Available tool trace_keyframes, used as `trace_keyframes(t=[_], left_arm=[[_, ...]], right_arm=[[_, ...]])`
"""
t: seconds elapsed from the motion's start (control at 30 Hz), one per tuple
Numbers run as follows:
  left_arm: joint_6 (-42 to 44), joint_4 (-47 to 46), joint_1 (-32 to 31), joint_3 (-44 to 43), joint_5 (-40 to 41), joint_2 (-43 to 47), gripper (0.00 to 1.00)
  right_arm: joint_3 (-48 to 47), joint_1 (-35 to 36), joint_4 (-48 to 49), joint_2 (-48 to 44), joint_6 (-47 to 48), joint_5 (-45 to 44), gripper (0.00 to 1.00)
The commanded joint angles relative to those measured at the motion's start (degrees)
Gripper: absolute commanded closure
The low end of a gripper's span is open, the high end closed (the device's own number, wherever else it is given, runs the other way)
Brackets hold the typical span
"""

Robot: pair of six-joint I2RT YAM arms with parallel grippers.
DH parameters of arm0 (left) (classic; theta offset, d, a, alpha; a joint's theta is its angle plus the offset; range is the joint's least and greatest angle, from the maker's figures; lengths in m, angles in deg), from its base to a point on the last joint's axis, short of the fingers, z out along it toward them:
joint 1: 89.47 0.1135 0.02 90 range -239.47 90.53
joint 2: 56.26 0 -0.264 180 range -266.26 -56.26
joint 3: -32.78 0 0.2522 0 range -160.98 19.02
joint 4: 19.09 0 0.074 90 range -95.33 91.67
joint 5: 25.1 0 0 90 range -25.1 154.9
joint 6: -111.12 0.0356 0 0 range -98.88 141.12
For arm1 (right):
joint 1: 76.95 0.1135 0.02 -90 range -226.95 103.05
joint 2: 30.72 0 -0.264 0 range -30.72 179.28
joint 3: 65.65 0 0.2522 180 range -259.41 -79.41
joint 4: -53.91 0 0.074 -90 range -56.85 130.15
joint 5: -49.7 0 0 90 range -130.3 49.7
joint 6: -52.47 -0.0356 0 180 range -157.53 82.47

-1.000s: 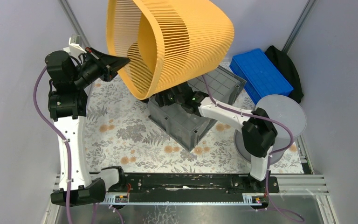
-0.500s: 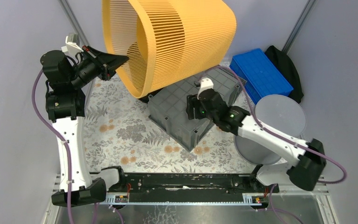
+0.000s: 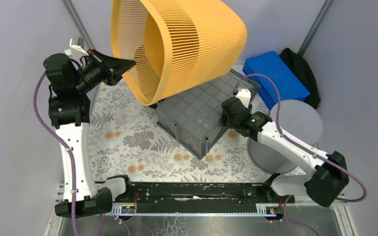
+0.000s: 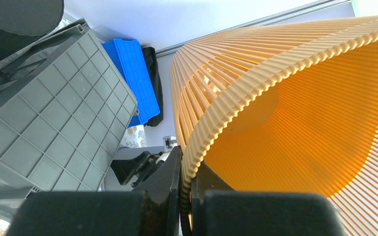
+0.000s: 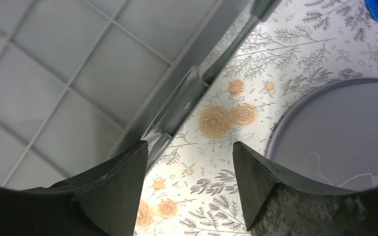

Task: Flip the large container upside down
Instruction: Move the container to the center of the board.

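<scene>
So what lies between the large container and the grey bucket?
Only bare floral cloth, seen in the right wrist view between the large container and the bucket; the open right gripper hangs above it.

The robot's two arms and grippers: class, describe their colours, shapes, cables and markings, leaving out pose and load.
The left arm and right arm share white shell links between black rounded joints, on black bases. A thin purple cable runs along each. The left gripper and right gripper have black wedge-shaped fingers. A small green light shows by the right wrist.

Left gripper (image 4: 187, 169) pinched tight, right gripper (image 5: 189, 150) spread
</scene>
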Motion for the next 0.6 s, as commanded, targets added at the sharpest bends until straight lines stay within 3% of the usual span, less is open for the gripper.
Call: trace_keyframes(t=[0.0, 0.13, 0.23, 0.57], left_arm=[[-2.1, -5.6, 0.3, -1.6, -0.8, 1.1, 1.00], [-2.2, -6.1, 0.4, -0.6, -0.9, 1.4, 1.00], [-2.4, -6.7, 0.3, 0.0, -0.9, 1.5, 1.00], [-2.7, -8.6, 0.3, 2.5, -1.7, 1.7, 1.00]], right_arm=[[-3.6, -2.9, -2.5, 4.4, -2.9, -5.9, 0.32], [-4.4, -7.8, 1.3, 9.8, -2.1, -2.0, 0.33], [-7.6, -10.0, 4.2, 15.4, -0.8, 0.8, 0.27], [-15.4, -10.6, 21.7, 30.2, 0.3, 18.5, 0.26]])
